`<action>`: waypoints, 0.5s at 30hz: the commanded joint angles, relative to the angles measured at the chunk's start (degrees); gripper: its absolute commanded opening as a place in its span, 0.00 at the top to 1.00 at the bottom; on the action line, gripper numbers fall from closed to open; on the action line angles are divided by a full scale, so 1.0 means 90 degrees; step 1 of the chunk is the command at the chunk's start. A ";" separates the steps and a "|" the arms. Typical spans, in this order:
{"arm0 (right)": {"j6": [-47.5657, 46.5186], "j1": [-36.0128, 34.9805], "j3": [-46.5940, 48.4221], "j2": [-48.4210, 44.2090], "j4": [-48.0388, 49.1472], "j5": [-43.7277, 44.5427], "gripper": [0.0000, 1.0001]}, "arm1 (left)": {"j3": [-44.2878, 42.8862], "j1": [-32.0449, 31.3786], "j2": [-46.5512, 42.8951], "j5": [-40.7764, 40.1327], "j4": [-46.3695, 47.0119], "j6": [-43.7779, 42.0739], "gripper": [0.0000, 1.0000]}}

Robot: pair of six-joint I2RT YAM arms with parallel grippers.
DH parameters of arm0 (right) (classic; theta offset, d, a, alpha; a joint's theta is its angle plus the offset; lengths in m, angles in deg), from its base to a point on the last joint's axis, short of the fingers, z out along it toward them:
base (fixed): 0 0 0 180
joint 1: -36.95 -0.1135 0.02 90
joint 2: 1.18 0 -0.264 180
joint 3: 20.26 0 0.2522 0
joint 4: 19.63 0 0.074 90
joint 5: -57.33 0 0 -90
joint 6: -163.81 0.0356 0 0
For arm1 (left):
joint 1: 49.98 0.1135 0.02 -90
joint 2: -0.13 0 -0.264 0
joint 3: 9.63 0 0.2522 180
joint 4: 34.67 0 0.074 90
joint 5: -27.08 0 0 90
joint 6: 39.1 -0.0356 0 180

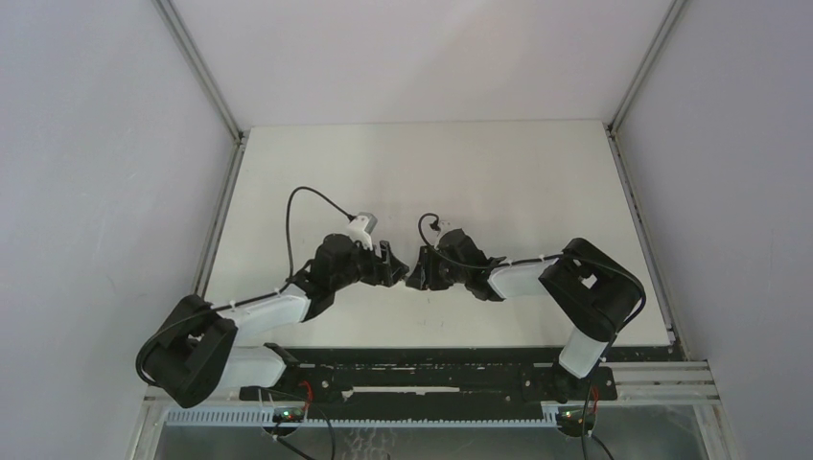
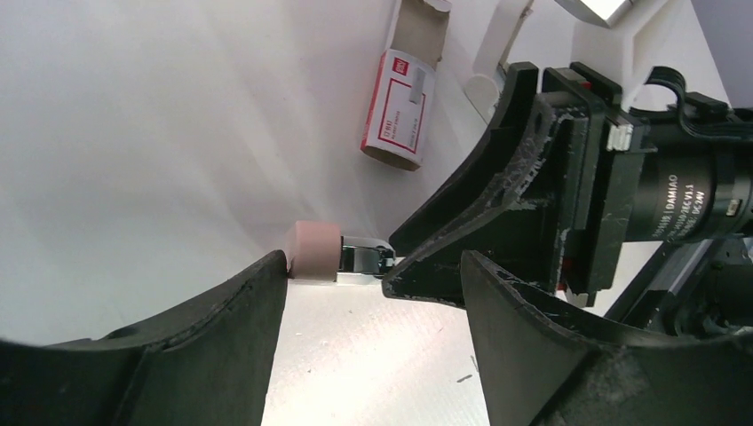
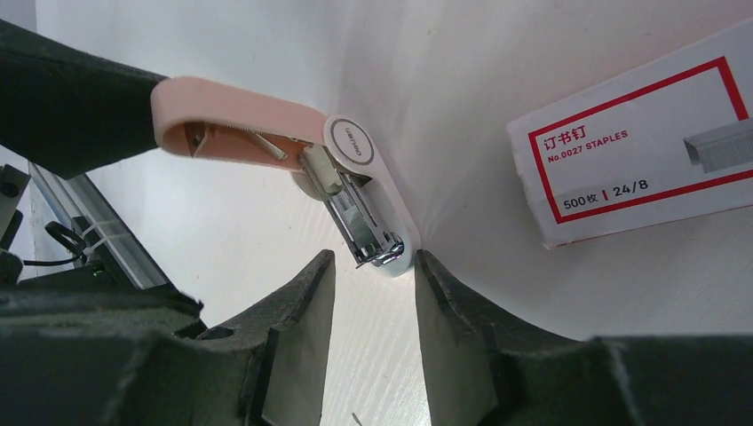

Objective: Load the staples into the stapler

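The stapler (image 3: 368, 191) lies open on the white table, its pink lid (image 3: 231, 124) swung up and the metal magazine (image 3: 360, 226) bare. My right gripper (image 3: 373, 257) is open, its fingertips on either side of the stapler's front end; the right fingertip (image 3: 426, 266) touches the white base. My left gripper (image 2: 371, 266) is open at the stapler's pink end (image 2: 315, 251), one fingertip (image 2: 271, 271) against it. The staples box (image 3: 639, 142), white with a red border, lies beside the stapler; in the left wrist view (image 2: 398, 111) its inner tray sticks out. In the top view both grippers (image 1: 393, 268) (image 1: 419, 273) meet mid-table and hide the stapler.
The white table (image 1: 431, 163) is walled on the left, back and right. A metal rail (image 1: 479, 379) runs along the near edge by the arm bases. My right gripper's finger (image 2: 497, 222) reaches into the left wrist view between the left fingers.
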 commanded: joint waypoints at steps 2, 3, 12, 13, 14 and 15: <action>0.0081 -0.0057 0.0174 0.0115 0.0003 0.0178 0.62 | -0.0030 -0.0267 -0.0307 -0.0042 0.0343 -0.0141 0.25; 0.0082 -0.0055 0.0169 0.0117 0.0003 0.0181 0.63 | 0.0007 -0.0304 -0.0338 -0.0063 0.0380 -0.0142 0.25; -0.0163 -0.0057 0.0173 -0.0059 -0.0084 0.0184 0.62 | 0.0101 -0.0412 -0.0443 -0.0043 0.0394 -0.0081 0.25; -0.0238 -0.0057 0.0169 -0.0122 -0.0102 0.0182 0.62 | 0.0108 -0.0412 -0.0482 -0.0036 0.0398 -0.0082 0.25; -0.0291 -0.0057 0.0168 -0.0185 -0.0142 0.0221 0.62 | 0.0115 -0.0412 -0.0508 -0.0009 0.0415 -0.0086 0.25; -0.0351 -0.0057 0.0163 -0.0239 -0.0159 0.0262 0.62 | 0.0121 -0.0412 -0.0512 0.0022 0.0441 -0.0083 0.24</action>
